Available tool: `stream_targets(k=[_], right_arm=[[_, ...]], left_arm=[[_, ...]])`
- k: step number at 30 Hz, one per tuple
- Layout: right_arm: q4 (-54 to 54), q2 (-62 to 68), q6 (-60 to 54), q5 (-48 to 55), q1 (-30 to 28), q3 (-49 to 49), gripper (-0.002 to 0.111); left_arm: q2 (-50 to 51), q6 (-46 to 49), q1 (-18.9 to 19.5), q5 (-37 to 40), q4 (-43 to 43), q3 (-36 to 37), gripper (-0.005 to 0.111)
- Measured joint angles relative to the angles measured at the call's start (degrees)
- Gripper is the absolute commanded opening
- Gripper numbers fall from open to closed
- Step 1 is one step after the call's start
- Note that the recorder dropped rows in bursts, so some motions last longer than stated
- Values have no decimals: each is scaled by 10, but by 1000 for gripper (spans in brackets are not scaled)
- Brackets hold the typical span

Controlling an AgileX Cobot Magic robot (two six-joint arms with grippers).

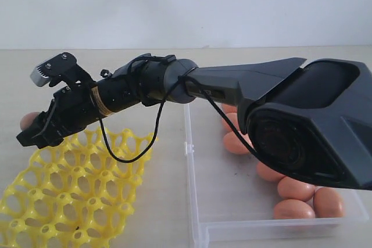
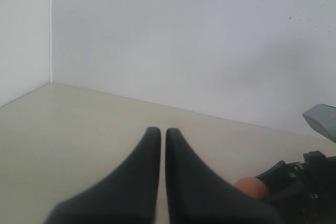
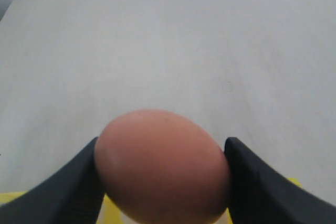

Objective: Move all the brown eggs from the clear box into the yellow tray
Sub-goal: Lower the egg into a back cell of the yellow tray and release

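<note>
Right wrist view, nearest first: the right gripper point(image 3: 163, 141) is clamped on one brown egg point(image 3: 163, 169), a dark finger point(image 3: 79, 184) pressed against each flank. The jaws stand wide only because the egg fills them. The egg's long axis appears to run from finger to finger, though its lower part is cut off. Slivers of the yellow tray point(image 3: 10, 199) show under the fingers, with bare table point(image 3: 173, 40) beyond.

Exterior view, nearest first: no egg shows in the tray cups in view. Just beside the tray, the clear box point(image 1: 232, 213) holds the remaining eggs point(image 1: 293, 208) along its right side, several hidden behind the arm. Farther back, the right arm reaches across the middle and carries the egg at the tray's far left edge. Whether it hangs over a cup or just past the rim cannot be told.

Judgement: the cups lie below and toward the near side of the egg, so the release turns on lining it up over one cup.

Left wrist view: the left gripper point(image 2: 163, 129) has its jaws drawn to a thin slit, grips nothing, and stands apart. The right arm is plainly the working one.
</note>
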Motion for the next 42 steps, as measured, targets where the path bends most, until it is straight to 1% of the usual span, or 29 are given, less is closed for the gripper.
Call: stream_targets(k=[10,22,42], right_arm=[[0,1,-11,9,0,0,0],[5,1,-95,3,-17,55,0],[2,-15,-110,12,-18,60,0]], left_arm=[[0,0,0,0,0,0,4],[0,0,0,0,0,0,4],[0,0,0,0,0,0,4]])
